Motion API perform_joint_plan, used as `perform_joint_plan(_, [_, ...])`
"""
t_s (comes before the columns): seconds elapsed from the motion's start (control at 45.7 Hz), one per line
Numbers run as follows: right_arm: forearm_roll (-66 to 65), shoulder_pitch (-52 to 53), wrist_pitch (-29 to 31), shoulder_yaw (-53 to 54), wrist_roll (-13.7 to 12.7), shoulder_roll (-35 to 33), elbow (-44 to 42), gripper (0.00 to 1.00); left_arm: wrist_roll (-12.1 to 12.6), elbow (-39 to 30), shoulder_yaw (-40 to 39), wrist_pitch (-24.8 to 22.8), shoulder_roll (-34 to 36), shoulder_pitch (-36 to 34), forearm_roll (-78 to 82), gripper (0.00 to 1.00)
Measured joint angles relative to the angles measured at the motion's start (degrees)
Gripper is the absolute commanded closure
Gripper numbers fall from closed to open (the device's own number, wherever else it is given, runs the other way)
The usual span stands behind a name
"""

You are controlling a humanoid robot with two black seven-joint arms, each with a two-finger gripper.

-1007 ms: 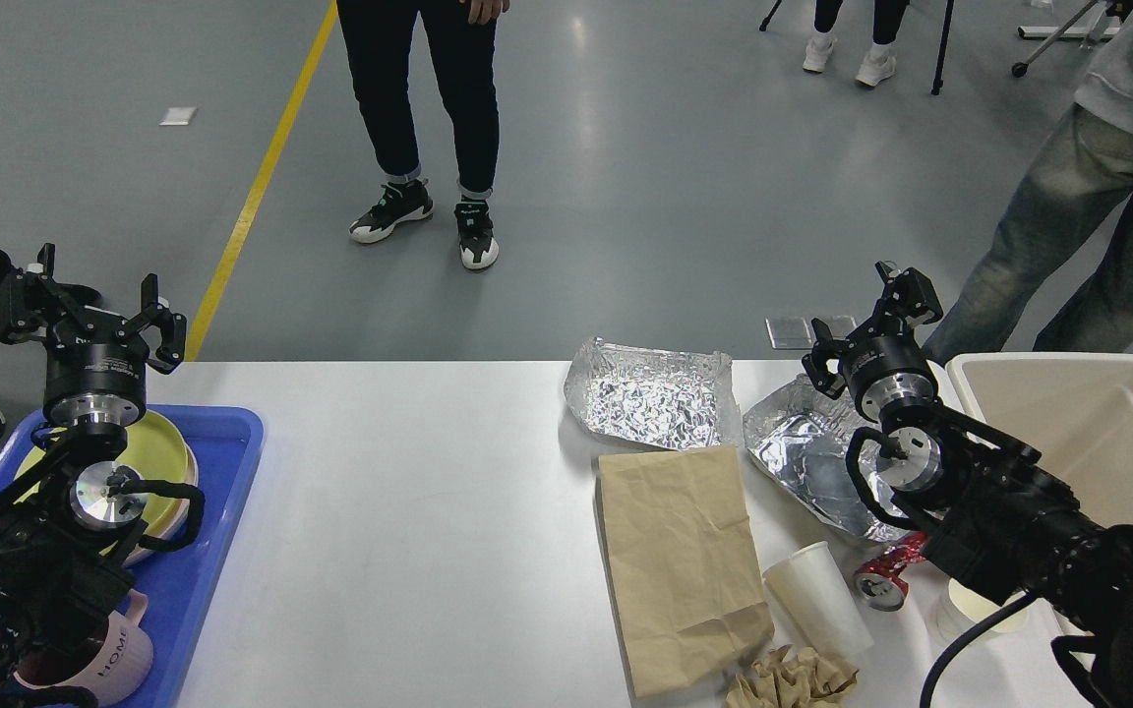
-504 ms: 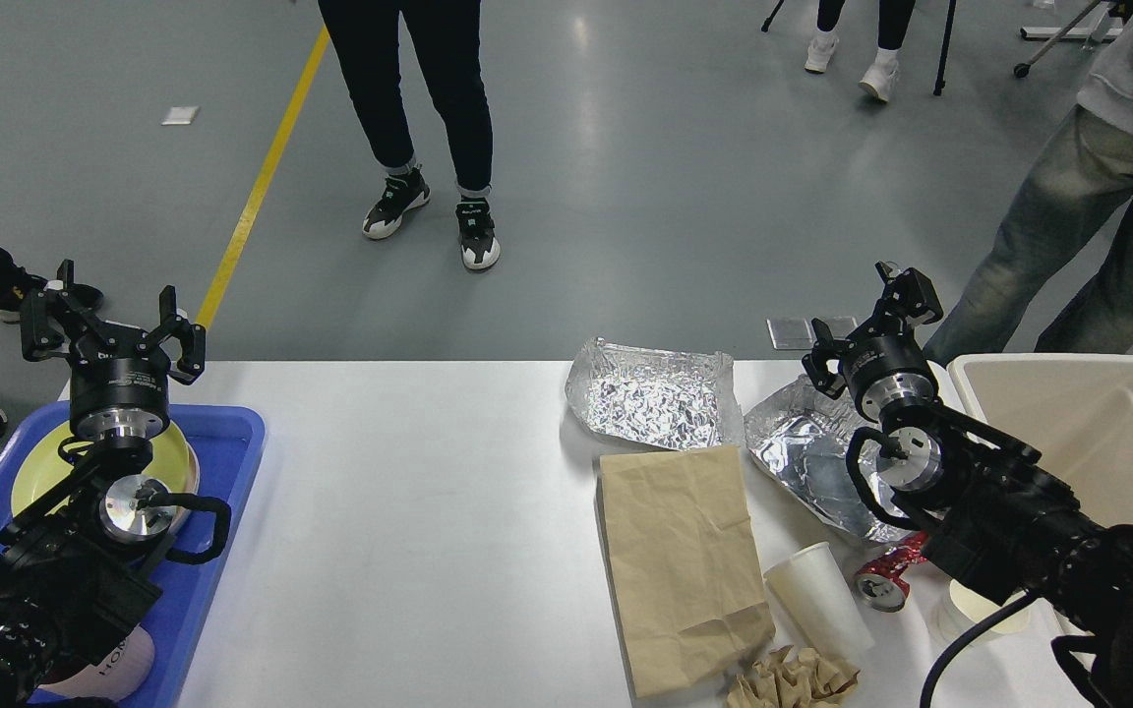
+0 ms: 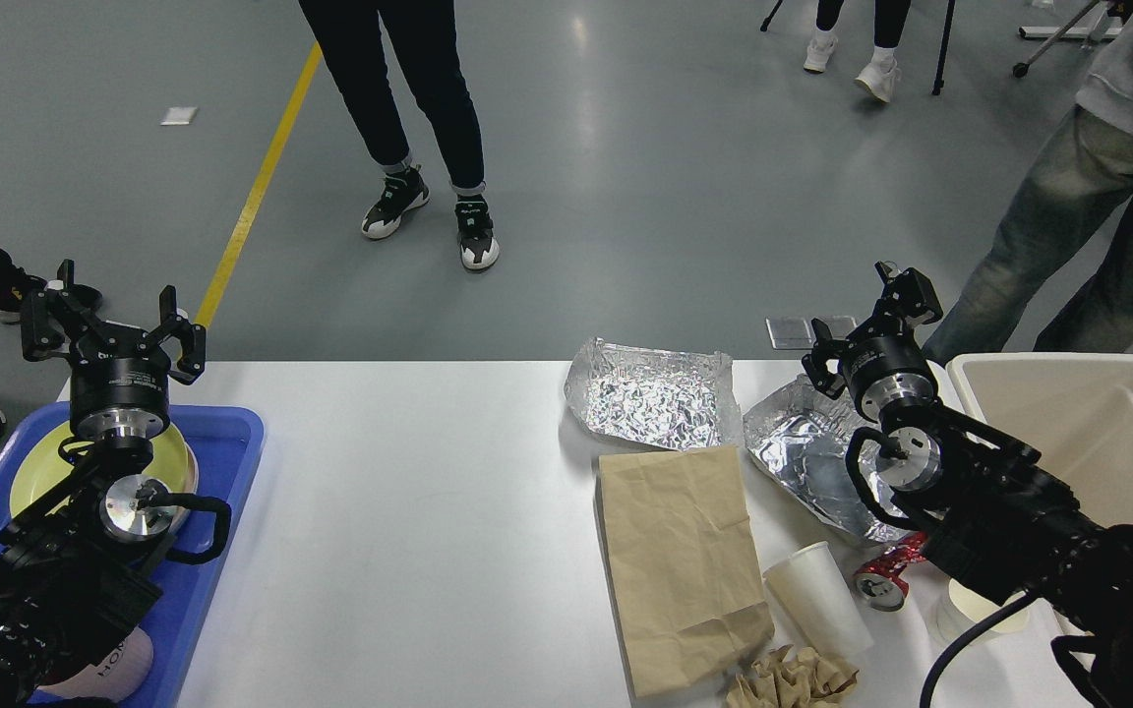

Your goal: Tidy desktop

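Note:
The white desktop [image 3: 409, 511] carries litter on its right half: a flat brown paper bag [image 3: 680, 560], two crumpled foil sheets [image 3: 650, 393] [image 3: 803, 452], a white paper cup [image 3: 817, 595] on its side, a red crushed can [image 3: 886, 575] and a crumpled brown paper wad [image 3: 793, 680]. My left gripper [image 3: 112, 320] is open and empty above the blue tray's far end. My right gripper [image 3: 871, 320] is open and empty above the far edge near the right foil sheet.
A blue tray [image 3: 222, 472] at the left holds a yellow-green plate [image 3: 168, 457] and a pink mug [image 3: 109, 669]. A beige bin [image 3: 1098, 433] stands at the right. A white lid [image 3: 980, 610] lies under my right arm. People stand beyond the table.
My left gripper moved a little right and lower over the tray, then held still. The right arm has not moved. The person behind shifted their feet.

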Motion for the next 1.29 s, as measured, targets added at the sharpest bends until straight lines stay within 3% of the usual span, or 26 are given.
perform_joint_plan(0.745, [0.0, 1.76, -0.09, 0.26, -0.42, -0.07, 0.06, 0.0, 0.0, 0.03, 0.0, 0.0, 0.0, 0.0, 0.0, 0.04])
perform_joint_plan(1.292, [0.0, 5.53, -0.15, 0.68, -0.54, -4.98, -0.09, 0.0, 0.0, 0.03, 0.0, 0.0, 0.0, 0.0, 0.0, 0.04])
